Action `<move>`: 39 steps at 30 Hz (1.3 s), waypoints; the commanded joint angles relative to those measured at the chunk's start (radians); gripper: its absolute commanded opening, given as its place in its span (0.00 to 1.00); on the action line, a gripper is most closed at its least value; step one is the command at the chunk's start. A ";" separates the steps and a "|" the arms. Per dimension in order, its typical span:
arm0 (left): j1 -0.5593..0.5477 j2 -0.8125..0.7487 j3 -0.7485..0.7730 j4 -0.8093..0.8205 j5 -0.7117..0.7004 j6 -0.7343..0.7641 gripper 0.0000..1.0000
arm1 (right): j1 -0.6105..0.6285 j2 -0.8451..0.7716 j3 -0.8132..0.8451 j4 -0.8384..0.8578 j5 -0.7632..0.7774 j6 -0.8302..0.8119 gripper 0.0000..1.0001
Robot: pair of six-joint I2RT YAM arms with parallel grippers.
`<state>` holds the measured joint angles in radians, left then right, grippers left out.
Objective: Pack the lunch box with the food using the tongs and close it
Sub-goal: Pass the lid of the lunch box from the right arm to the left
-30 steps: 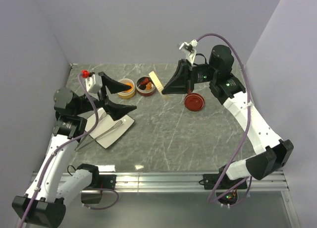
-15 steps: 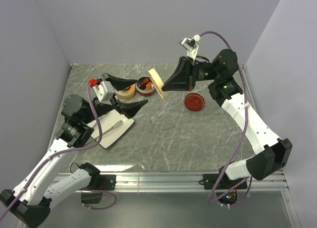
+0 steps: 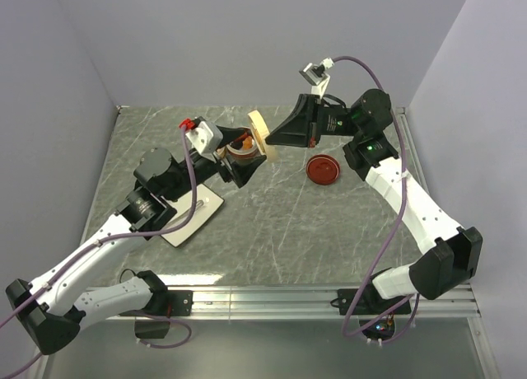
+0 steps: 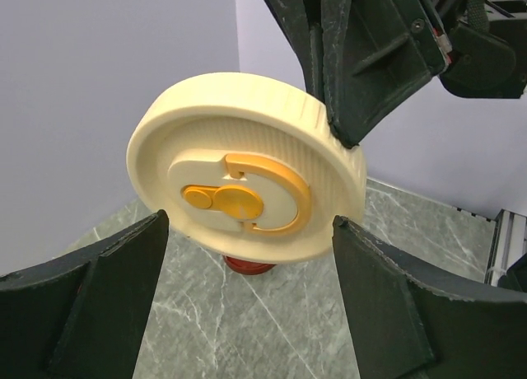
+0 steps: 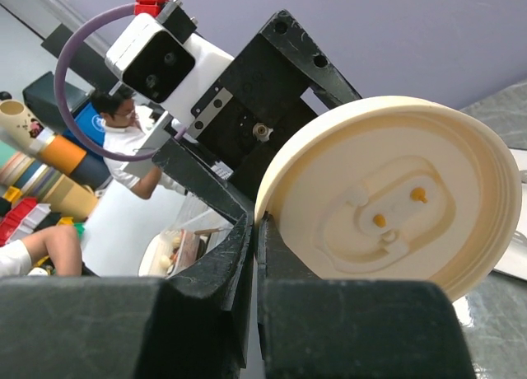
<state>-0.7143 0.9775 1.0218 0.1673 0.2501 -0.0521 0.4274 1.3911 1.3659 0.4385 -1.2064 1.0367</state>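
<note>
My right gripper (image 3: 268,145) is shut on the rim of the cream lid (image 3: 260,133), holding it on edge in the air above the table. In the left wrist view the cream lid (image 4: 247,189) faces me with its orange latch. My left gripper (image 4: 249,224) stands open, one finger on each side of the lid's lower rim. The dark red tub (image 3: 241,147), with food (image 3: 244,139) inside, sits just behind my left gripper (image 3: 239,165). The dark red lid (image 3: 324,170) lies flat on the table. The cream tub is hidden by my left wrist. The tongs do not show clearly.
A white square plate (image 3: 198,218) lies at the left, partly under my left arm. Grey walls close the table at the back and on both sides. The metal rail with the arm bases (image 3: 272,301) runs along the near edge.
My left arm has swung right from above the plate to the cream lid, and its jaws have narrowed a little. My right gripper has raised the lid slightly and tilted it.
</note>
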 commanded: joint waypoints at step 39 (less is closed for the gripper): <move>0.154 -0.118 -0.027 -0.036 0.056 0.041 0.82 | -0.029 -0.060 -0.028 0.080 0.024 0.039 0.00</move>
<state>-0.5663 0.9169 1.0420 0.0746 0.1196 -0.0448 0.4049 1.3579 1.3163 0.4797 -1.1652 1.0790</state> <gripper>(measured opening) 0.819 0.062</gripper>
